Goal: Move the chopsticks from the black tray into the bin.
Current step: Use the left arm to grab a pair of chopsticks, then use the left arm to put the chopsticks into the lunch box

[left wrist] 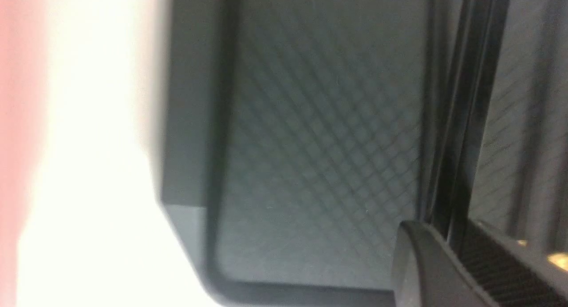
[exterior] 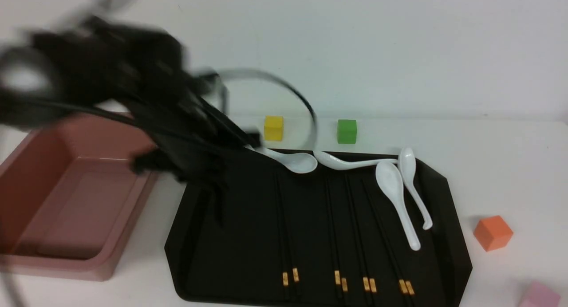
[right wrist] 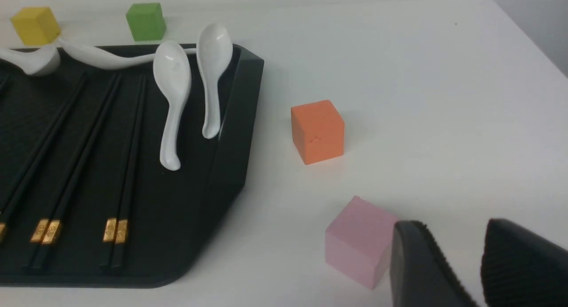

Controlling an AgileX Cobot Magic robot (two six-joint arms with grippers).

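Up close, the left gripper (left wrist: 457, 238) has its fingers (left wrist: 415, 265) shut on one pair of chopsticks (left wrist: 461, 120), which stick straight out past the tips. I think it holds them this way to carry them to the bin (exterior: 75, 209), which sits off to one side of the fingers, past the tray (left wrist: 191, 120) edge. Four more pairs (exterior: 337, 277) lie flat on the tray by the white spoons (exterior: 392, 183). The right gripper (right wrist: 477, 229) hangs off the tray with a pink block (right wrist: 359, 240) just beside its fingers, which are a little apart and hold nothing, likely to keep clear.
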